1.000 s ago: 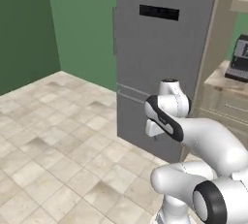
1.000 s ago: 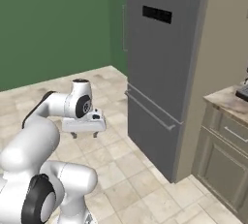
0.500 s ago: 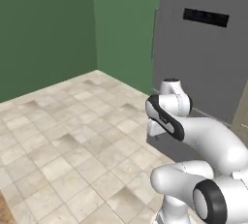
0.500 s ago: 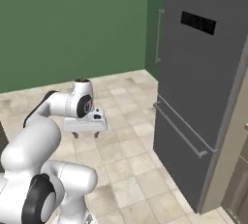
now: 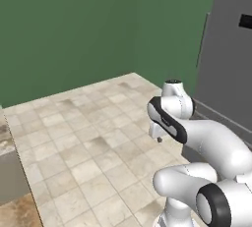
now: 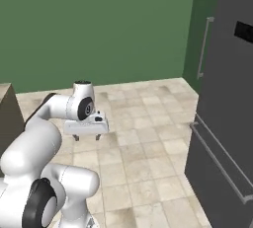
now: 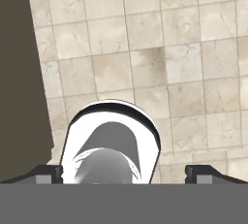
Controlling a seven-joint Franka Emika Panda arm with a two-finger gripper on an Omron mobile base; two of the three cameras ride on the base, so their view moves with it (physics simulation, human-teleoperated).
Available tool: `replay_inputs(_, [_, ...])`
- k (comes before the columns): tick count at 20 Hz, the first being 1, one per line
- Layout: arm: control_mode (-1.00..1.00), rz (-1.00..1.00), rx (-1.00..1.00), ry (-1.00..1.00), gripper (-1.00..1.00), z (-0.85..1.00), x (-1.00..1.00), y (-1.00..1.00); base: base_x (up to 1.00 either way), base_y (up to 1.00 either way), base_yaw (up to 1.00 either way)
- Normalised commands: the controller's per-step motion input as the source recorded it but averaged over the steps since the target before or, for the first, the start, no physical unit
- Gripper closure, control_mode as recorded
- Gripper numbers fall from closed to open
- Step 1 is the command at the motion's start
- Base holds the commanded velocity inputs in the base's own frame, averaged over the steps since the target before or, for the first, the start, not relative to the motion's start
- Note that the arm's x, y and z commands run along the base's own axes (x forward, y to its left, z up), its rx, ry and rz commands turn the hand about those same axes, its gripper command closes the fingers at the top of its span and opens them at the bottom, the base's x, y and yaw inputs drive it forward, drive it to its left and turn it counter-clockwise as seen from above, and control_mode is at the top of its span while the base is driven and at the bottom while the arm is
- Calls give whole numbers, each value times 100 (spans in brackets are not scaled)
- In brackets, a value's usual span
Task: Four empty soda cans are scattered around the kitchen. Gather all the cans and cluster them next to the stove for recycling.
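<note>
One empty hand (image 6: pixel 87 135) above tiled floor (image 6: pixel 148 138)

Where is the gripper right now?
The gripper hangs above the beige tiled floor, left of the grey fridge in the right base view, jaws apart and holding nothing.
</note>
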Motion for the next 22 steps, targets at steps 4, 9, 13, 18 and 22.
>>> replay_inputs(4, [100,0,0,0,-100,0,0,0,63,10,31])
replay_inputs(9, [100,0,0,0,-100,0,0,0,64,9,30])
replay_inputs(13, [100,0,0,0,-100,0,0,0,74,2,21])
replay_inputs(18, [100,0,0,0,-100,0,0,0,75,0,15])
replay_inputs(22, [100,0,0,0,-100,0,0,0,75,0,16])
